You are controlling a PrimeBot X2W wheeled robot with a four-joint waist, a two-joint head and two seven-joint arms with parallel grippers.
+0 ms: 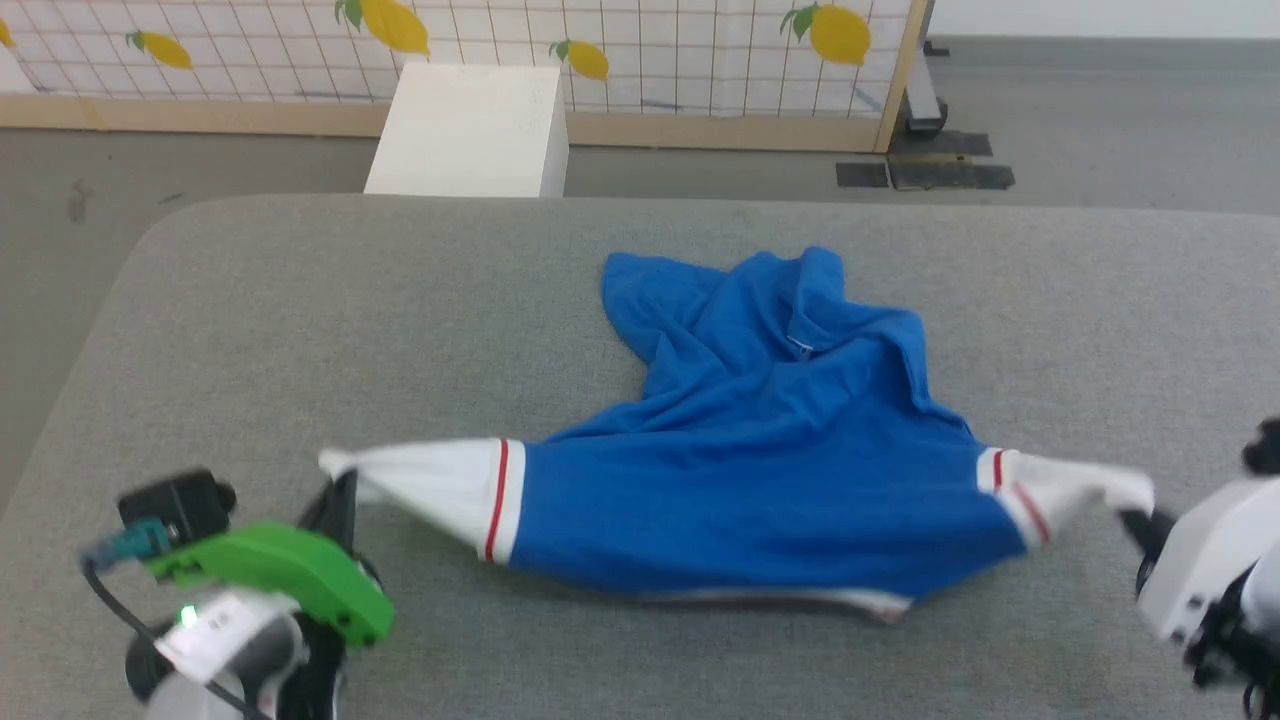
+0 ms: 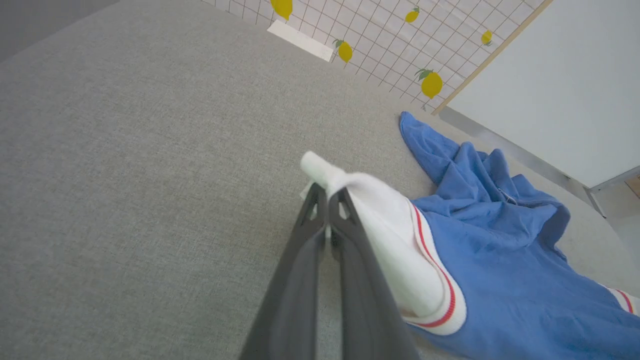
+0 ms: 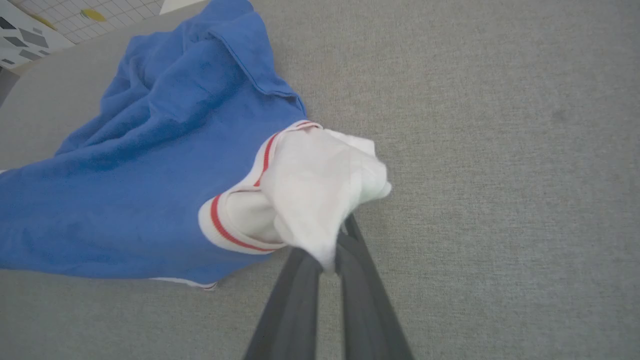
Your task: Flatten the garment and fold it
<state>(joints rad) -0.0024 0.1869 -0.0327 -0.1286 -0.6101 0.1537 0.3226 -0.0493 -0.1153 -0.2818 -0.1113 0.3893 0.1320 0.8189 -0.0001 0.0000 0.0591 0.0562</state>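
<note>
two sleeves, two grips: the left gripper [image 2: 327, 197] is closed on the tip of the white left sleeve [image 1: 440, 490], and the right gripper [image 3: 332, 252] is clamped on the bunched white right sleeve [image 1: 1060, 490]. the garment [image 1: 770, 500] is held up between the two grippers, with only its far part resting on the grey table [image 1: 300, 320], each sleeve running inward from its own gripper. its long axis goes side to side, sleeve to sleeve, pulled nearly taut along the near edge, where a strip of white trim [image 1: 860, 598] shows. the blue body [image 1: 780, 400] is not flat: it is heaped and creased toward the far side, with the neck [image 1: 800, 335] pointing toward the robot. neither arm is nearer; each has its own end. the coming move looks like a lift, raising the garment by its sleeves so the far heap hangs down.
</note>
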